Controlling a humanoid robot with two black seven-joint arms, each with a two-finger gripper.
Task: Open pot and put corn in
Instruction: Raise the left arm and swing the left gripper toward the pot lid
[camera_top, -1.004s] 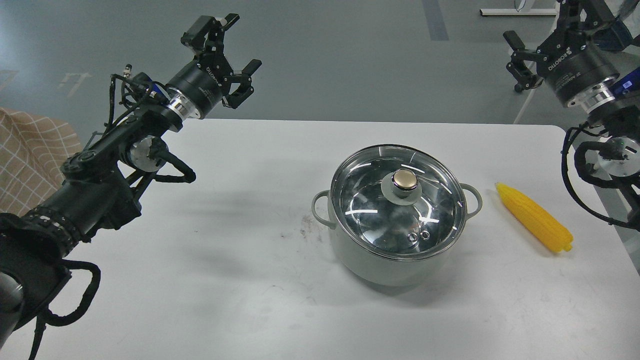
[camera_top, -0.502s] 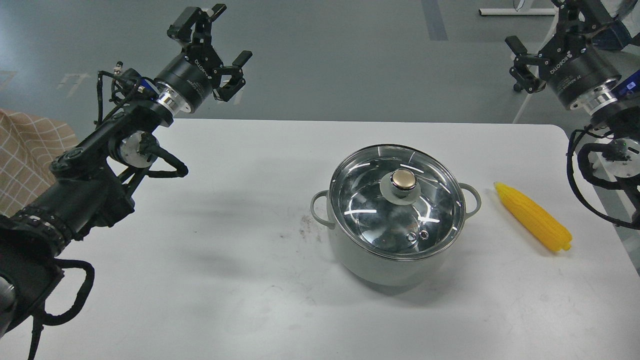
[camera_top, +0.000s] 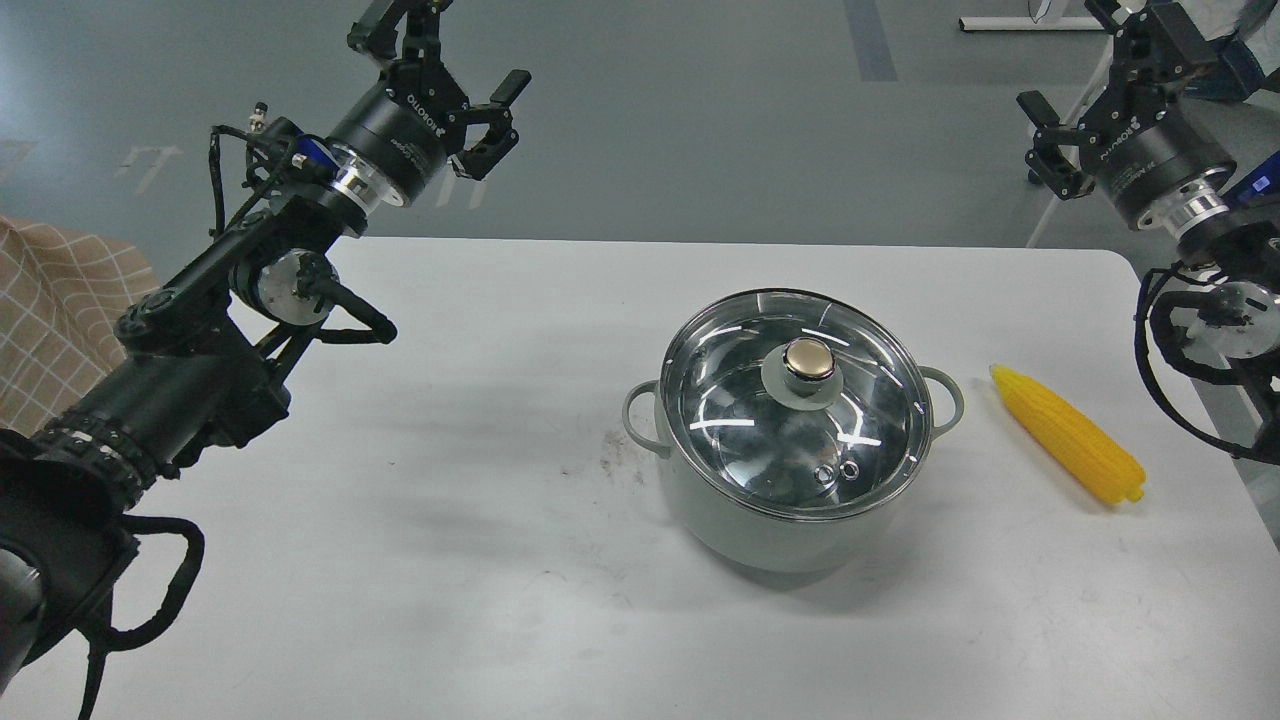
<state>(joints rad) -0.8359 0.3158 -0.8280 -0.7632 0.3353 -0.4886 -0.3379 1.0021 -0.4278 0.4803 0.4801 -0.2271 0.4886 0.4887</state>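
Black and spread apart, that is how the fingers of my left gripper (camera_top: 450, 45) look, with nothing between them. It is high up past the far left side of the table (camera_top: 450, 560), well apart from everything I need. One finger reaches up to the top edge of the view. My right gripper (camera_top: 1085, 100) is up at the far right, partly cut off by the edge. I see both its fingers, and they stand wide open. It holds nothing that I can see.

The pot (camera_top: 790, 520) sits in the middle of the table, closer to my right side. Its glass lid (camera_top: 740, 400) is on it, so the pot is not open yet. The gold knob (camera_top: 809, 358) pokes up from the middle of the lid. The corn (camera_top: 1068, 447) lies flat on the table just to the right of the pot, near one pot handle (camera_top: 948, 395) but not touching it. It lies below my right gripper and well away from it.

I think the first job is to take the lid off. To do it well, I should come straight down over the knob with my fingers wide, one on each side, squeeze, and lift straight up. The knob looks small, round and shiny, so it may slip. If I push sideways, the pot may slide on the smooth table.
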